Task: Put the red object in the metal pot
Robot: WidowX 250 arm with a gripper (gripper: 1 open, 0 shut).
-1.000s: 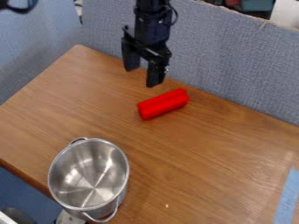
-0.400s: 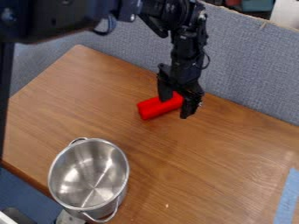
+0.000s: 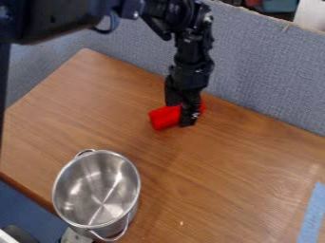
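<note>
table (image 3: 203,180): wood top, grey partition behind it. arm (image 3: 76,16) reaches in from the upper left, over the far part of the table.

pot (image 3: 98,193): near edge, lower left, upright, mouth up, nothing seen inside.

gripper (image 3: 181,112): pointing down at the block, fingers wide, one on either side of it as far as i can see. contact: cannot tell.

block (image 3: 165,118): red, lying on the table, well apart from the pot, partly hidden by the fingers.

step in hand, my reading: lining up the grasp. next i need to settle fully around the block, close, check the grip, then lift and carry to the pot.

versus the earlier frame: gripper is lower and a little left; block and pot unmoved.
</note>
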